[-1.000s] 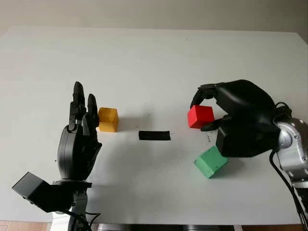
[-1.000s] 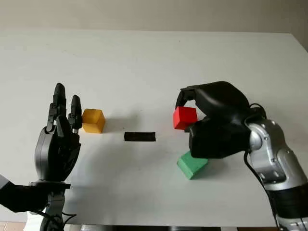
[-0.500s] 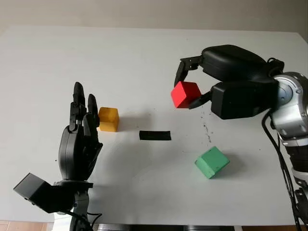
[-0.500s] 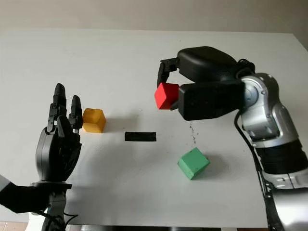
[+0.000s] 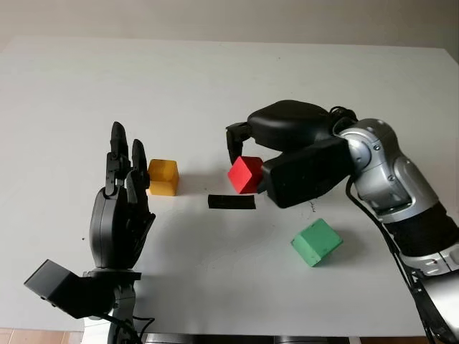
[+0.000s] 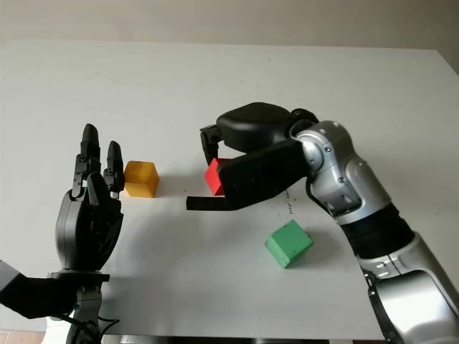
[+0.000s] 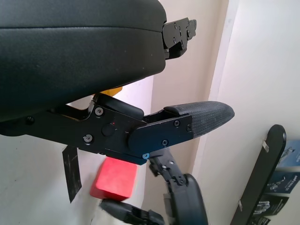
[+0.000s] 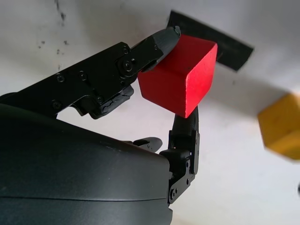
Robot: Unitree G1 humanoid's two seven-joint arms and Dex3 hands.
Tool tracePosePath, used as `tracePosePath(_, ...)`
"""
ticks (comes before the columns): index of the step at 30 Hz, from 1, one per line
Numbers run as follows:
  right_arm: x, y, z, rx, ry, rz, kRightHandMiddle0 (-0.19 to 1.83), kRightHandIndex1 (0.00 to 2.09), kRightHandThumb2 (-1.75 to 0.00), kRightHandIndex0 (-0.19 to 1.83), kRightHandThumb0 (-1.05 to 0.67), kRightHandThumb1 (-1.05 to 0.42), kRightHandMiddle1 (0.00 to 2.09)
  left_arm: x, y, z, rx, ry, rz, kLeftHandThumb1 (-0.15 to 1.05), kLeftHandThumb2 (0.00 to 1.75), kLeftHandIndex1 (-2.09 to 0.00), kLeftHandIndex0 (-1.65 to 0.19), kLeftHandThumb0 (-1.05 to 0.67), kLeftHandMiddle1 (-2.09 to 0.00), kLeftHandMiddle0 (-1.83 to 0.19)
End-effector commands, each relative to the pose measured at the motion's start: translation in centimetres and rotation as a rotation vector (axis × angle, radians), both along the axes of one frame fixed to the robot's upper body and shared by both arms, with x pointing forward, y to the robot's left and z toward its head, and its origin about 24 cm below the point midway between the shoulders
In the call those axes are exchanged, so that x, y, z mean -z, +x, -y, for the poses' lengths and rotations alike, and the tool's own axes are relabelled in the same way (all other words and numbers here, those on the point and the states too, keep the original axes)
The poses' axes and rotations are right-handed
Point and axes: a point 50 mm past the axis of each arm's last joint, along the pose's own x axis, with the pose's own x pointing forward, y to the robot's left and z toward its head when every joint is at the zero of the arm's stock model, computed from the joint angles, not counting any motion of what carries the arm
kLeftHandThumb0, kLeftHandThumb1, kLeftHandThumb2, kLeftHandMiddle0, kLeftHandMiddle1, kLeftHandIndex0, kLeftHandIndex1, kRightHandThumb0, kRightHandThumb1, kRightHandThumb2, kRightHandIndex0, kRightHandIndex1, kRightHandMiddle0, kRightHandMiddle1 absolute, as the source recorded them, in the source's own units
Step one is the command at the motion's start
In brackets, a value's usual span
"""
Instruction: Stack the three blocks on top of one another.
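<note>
- Left hand (image 5: 118,215) stands open at the near left of the tabletop (image 5: 215,79), holding nothing, fingers pointing away from the robot; the yellow block (image 5: 161,178) sits just to the right of its fingers, close enough that a careless shift of that hand would likely nudge it.
- Black tape strip (image 5: 231,201) lies flat on the tabletop between the yellow block and the right hand; it marks the middle and is no obstacle.
- Right hand (image 5: 247,168) has its fingers closed on the red block (image 5: 244,174), carrying it above the tabletop just over the far end of the strip. The wrist view shows the block pinched near its corners and tilted, so the hold looks thin: I judge it could twist or slip out on a quick swing, or land crooked and slide off whichever block it is set on.
- Green block (image 5: 315,242) rests skewed on the near right, well apart from the yellow one and below the right forearm; a low sweep of that arm might clip it.
- Far half of the tabletop gives wide room; the near edge runs closer to the green block.
</note>
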Motion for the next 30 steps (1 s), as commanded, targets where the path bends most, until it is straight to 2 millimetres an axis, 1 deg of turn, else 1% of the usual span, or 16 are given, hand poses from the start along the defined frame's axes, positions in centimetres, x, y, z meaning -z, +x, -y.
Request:
tracePosePath(1, 0.7, -0.2, -0.3, -0.01, -0.007, -0.024, 0.36, 0.03, -0.06, 0.33, -0.46, -0.94, 1.45, -0.1, 0.0, 0.2, 0.001, -0.006, 0.008, 1.05, 0.62, 0.0, 0.19, -0.7, 0.0, 0.19)
tracePosePath(2, 0.9, -0.2, -0.3, -0.015, -0.001, -0.03, 0.42, 0.06, -0.05, 0.38, -0.45, -0.93, 1.39, -0.1, 0.0, 0.2, 0.001, -0.003, 0.009, 1.05, 0.62, 0.0, 0.19, -0.71, 0.0, 0.19)
tracePosePath(4, 1.1, -0.2, -0.3, -0.032, 0.016, -0.03, 0.45, 0.09, -0.05, 0.45, -0.45, -0.93, 1.36, -0.1, 0.0, 0.3, -0.003, -0.007, 0.005, 1.05, 0.62, 0.0, 0.19, -0.71, 0.0, 0.19)
tracePosePath(5, 1.1, -0.3, -0.3, -0.04, 0.02, -0.029, 0.43, 0.14, -0.06, 0.53, -0.44, -0.94, 1.41, -0.1, 0.1, 0.3, -0.006, -0.012, 0.006, 1.05, 0.61, 0.0, 0.19, -0.71, 0.0, 0.19)
tracePosePath(8, 0.9, -0.2, -0.6, -0.057, 0.01, -0.025, 0.34, 0.22, -0.06, 0.6, -0.43, -0.97, 1.53, 0.0, 0.1, 0.4, 0.004, -0.02, 0.008, 1.05, 0.6, 0.0, 0.19, -0.71, 0.0, 0.19)
tracePosePath(11, 0.9, -0.2, -0.8, -0.078, 0.016, -0.021, 0.28, 0.26, -0.06, 0.58, -0.43, -0.97, 1.62, 0.0, 0.2, 0.4, 0.003, -0.008, 0.014, 1.05, 0.61, 0.0, 0.19, -0.71, 0.0, 0.19)
tracePosePath(13, 0.9, -0.1, -0.9, -0.081, 0.021, -0.029, 0.27, 0.37, -0.05, 0.56, -0.45, -0.96, 1.67, 0.1, 0.2, 0.3, 0.001, 0.001, 0.017, 1.05, 0.61, 0.0, 0.19, -0.71, 0.0, 0.19)
tracePosePath(14, 1.0, -0.1, -1.0, -0.079, 0.025, -0.038, 0.26, 0.48, -0.05, 0.51, -0.45, -0.97, 1.7, 0.1, 0.1, 0.3, -0.002, 0.001, 0.014, 1.05, 0.62, 0.0, 0.19, -0.71, 0.0, 0.19)
tracePosePath(15, 1.0, -0.1, -1.1, -0.086, 0.017, -0.037, 0.28, 0.61, -0.05, 0.41, -0.44, -0.96, 1.71, 0.1, 0.1, 0.3, -0.003, -0.003, 0.013, 1.05, 0.62, 0.0, 0.19, -0.71, 0.0, 0.19)
tracePosePath(17, 1.2, 0.0, -1.2, -0.092, 0.005, -0.037, 0.31, 0.66, -0.05, 0.3, -0.44, -0.96, 1.68, 0.1, 0.1, 0.3, -0.004, -0.004, 0.01, 1.05, 0.61, 0.0, 0.19, -0.71, 0.0, 0.19)
tracePosePath(21, 1.3, 0.1, -1.2, -0.09, 0.008, -0.043, 0.36, 0.61, -0.05, 0.25, -0.44, -0.96, 1.62, 0.2, 0.0, 0.3, -0.005, 0.001, 0.014, 1.05, 0.62, 0.0, 0.19, -0.7, 0.0, 0.19)
tracePosePath(24, 1.3, 0.1, -1.3, -0.096, 0.022, -0.034, 0.37, 0.58, -0.05, 0.23, -0.45, -0.96, 1.64, 0.2, -0.1, 0.4, -0.009, -0.003, 0.011, 1.05, 0.62, 0.0, 0.19, -0.7, 0.0, 0.19)
tracePosePath(26, 1.3, 0.1, -1.3, -0.098, 0.033, -0.026, 0.38, 0.53, -0.05, 0.2, -0.46, -0.96, 1.61, 0.2, -0.1, 0.4, -0.008, -0.003, 0.007, 1.05, 0.62, 0.0, 0.19, -0.7, 0.0, 0.19)
tracePosePath(30, 1.2, 0.1, -1.4, -0.102, 0.037, -0.015, 0.41, 0.43, -0.06, 0.21, -0.47, -0.95, 1.58, 0.4, 0.0, 0.4, -0.009, -0.011, 0.006, 1.05, 0.62, 0.0, 0.19, -0.7, 0.0, 0.19)
